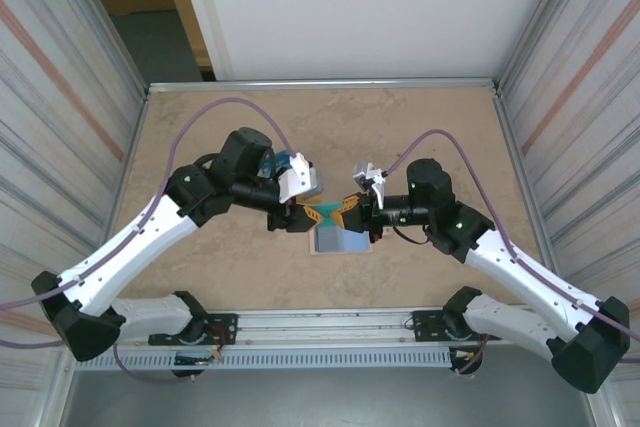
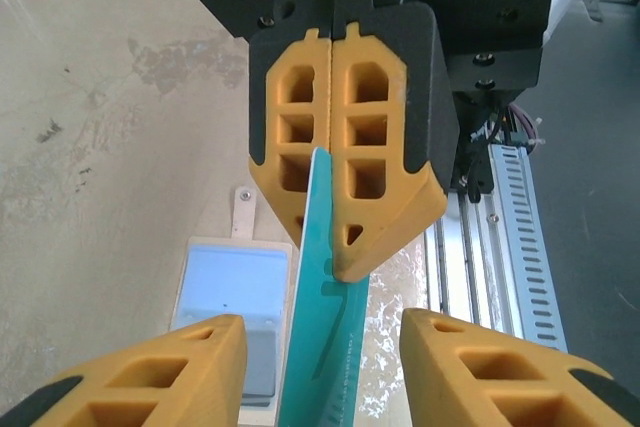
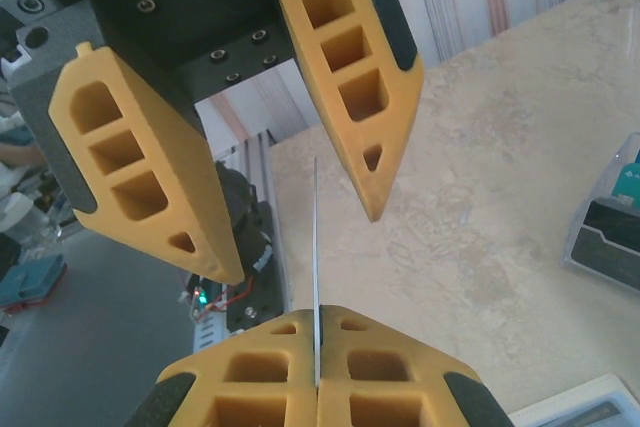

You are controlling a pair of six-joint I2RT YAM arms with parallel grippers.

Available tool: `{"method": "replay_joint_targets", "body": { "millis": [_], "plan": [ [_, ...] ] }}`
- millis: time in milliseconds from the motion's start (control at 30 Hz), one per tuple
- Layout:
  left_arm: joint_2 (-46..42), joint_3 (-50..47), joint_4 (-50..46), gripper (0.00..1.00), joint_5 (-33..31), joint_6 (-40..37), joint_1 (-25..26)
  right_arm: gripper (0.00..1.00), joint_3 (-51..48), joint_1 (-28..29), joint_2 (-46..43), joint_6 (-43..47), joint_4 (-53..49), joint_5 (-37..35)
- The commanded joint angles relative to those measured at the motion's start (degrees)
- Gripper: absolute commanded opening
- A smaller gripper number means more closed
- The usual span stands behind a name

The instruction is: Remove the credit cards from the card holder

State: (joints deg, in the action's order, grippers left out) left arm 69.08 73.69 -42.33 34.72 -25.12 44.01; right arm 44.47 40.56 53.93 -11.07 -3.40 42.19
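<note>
A teal credit card (image 1: 328, 214) hangs edge-up between the two grippers above the table's middle. My right gripper (image 1: 350, 211) is shut on one end of it; the right wrist view shows the card as a thin edge (image 3: 316, 237) rising from that gripper's closed tips (image 3: 317, 322). My left gripper (image 2: 320, 332) is open, one finger (image 2: 190, 357) on each side of the card (image 2: 325, 327) with a gap on both sides. The card holder (image 2: 230, 287) lies open on the table below, pale blue lining up, its snap tab (image 2: 244, 209) pointing right.
A clear case with teal and dark contents (image 3: 610, 217) lies on the marble table (image 1: 440, 137) at the right edge of the right wrist view. Metal rails (image 1: 330, 332) run along the near edge, and striped walls (image 1: 60, 97) close both sides.
</note>
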Motion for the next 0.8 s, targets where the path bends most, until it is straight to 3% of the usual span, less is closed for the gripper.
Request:
{"method": "replay_joint_targets", "body": {
  "millis": [0,200,433,533,567,767],
  "plan": [
    [1.76,2.30,-3.57,0.44,1.36,-2.59,0.20,0.00,2.11,0.45,-0.17,1.74,-0.89,2.01],
    [4.25,4.07,-5.66,0.35,2.72,-3.87,0.25,0.00,2.47,0.72,0.50,2.25,-1.34,2.73],
    [5.12,3.90,-5.75,0.00,2.54,-4.10,0.24,0.02,2.86,0.79,0.96,2.97,-1.61,1.71],
    [4.89,3.70,-5.62,0.00,1.27,-4.23,0.20,0.27,2.92,0.82,0.58,3.45,-2.07,0.83],
    [4.76,3.47,-5.47,0.00,0.71,-4.23,0.16,0.41,2.99,0.82,0.32,3.60,-2.22,0.49],
    [2.69,0.79,-2.19,0.00,-3.77,-3.00,-0.18,0.78,1.59,0.82,-2.77,3.61,-2.08,-3.32]
  ]
}}
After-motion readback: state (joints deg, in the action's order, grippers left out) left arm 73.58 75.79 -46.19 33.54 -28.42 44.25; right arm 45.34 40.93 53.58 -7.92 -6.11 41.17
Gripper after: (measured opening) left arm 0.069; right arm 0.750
